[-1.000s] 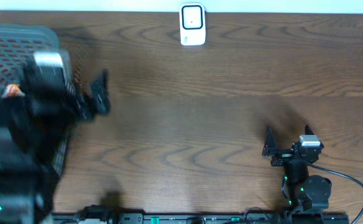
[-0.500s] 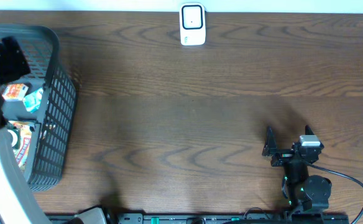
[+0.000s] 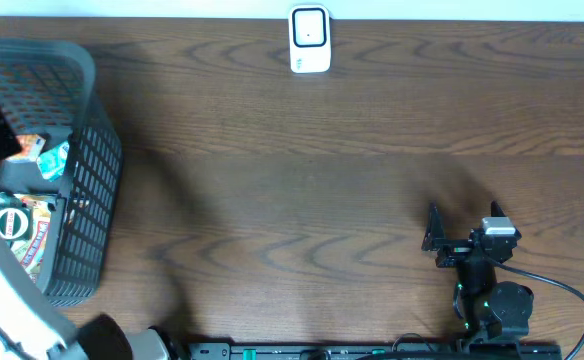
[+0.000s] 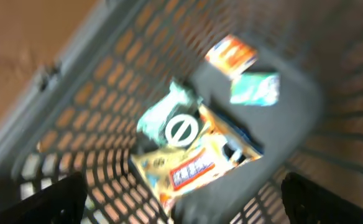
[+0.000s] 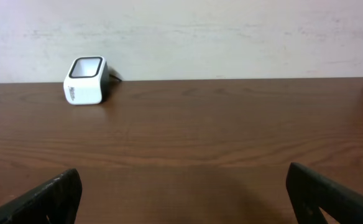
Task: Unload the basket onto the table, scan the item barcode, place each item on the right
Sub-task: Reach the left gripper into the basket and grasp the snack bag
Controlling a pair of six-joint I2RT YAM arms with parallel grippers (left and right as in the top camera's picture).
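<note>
Several packaged items lie in a grey mesh basket (image 3: 82, 160) at the table's left end: an orange-yellow packet (image 4: 191, 163), a white-green packet with a round mark (image 4: 176, 124), a small orange box (image 4: 231, 53) and a teal packet (image 4: 256, 88). No barcode can be made out in the blur. My left gripper (image 4: 181, 208) hangs open above the basket's inside, touching nothing. A white scanner (image 3: 310, 40) stands at the table's far middle edge. My right gripper (image 3: 432, 235) rests open low at the near right, empty and facing the scanner (image 5: 85, 79).
The left arm's white link (image 3: 7, 285) crosses the basket's near corner in the overhead view. The basket's walls (image 4: 76, 93) rise around the items. A black cable (image 3: 562, 290) runs from the right arm's base. A pale wall (image 5: 231, 31) stands behind the table.
The left arm has swung left from beside the basket's right wall to over its inside, uncovering the basket. The right arm has not moved.
</note>
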